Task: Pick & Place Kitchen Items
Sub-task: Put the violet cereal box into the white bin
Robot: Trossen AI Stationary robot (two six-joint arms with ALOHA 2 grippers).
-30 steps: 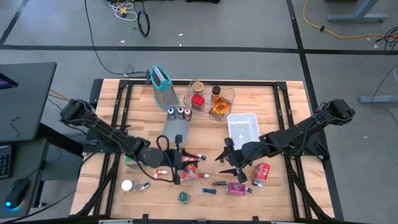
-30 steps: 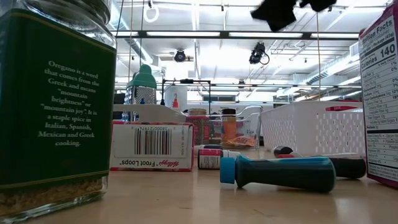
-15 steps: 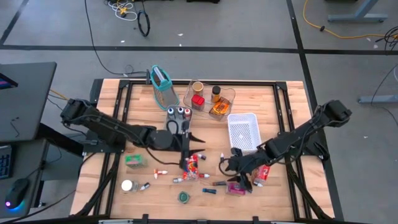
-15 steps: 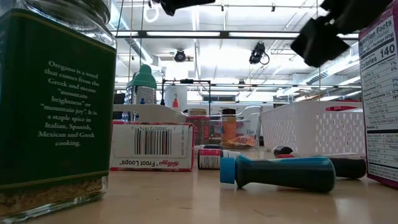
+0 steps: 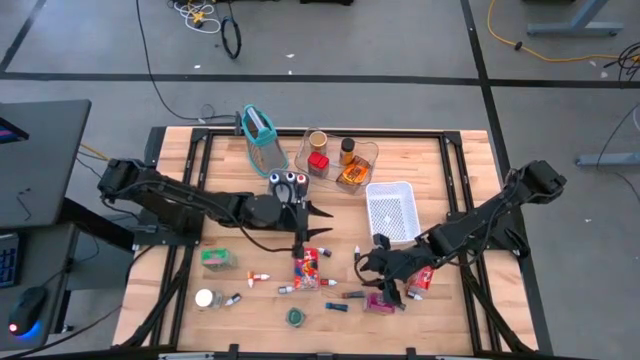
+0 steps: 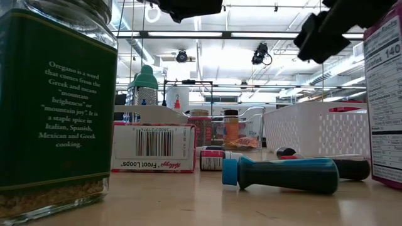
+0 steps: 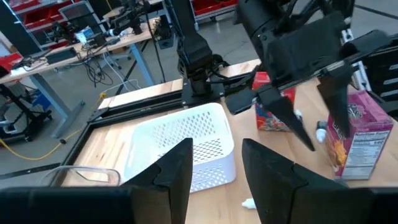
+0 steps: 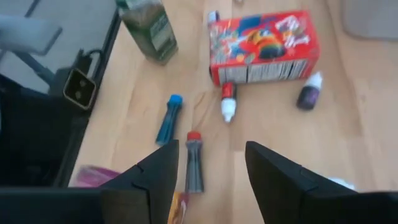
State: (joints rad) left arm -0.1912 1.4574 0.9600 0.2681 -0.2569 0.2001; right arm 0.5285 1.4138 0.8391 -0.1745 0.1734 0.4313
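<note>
The left end effector (image 5: 300,214) has moved up the tabletop (image 5: 228,180) since one second ago: it was over the red cereal box (image 5: 308,268) and now hangs beside the three capped jars (image 5: 288,181) in the grey tray, clear of the box. Its fingers (image 7: 177,169) stand partly apart and hold nothing.

The right end effector (image 5: 377,284) has shifted from beside the white basket (image 5: 391,210) down toward the pink box (image 5: 378,302) and the red box (image 5: 420,280). Its fingers (image 8: 157,171) stand apart, empty, above a red-capped tube (image 8: 193,162) and a blue-capped tube (image 8: 168,119).

The cereal box, green jar (image 5: 217,259), vials and round lid (image 5: 296,317) lie unchanged on the near tabletop.
</note>
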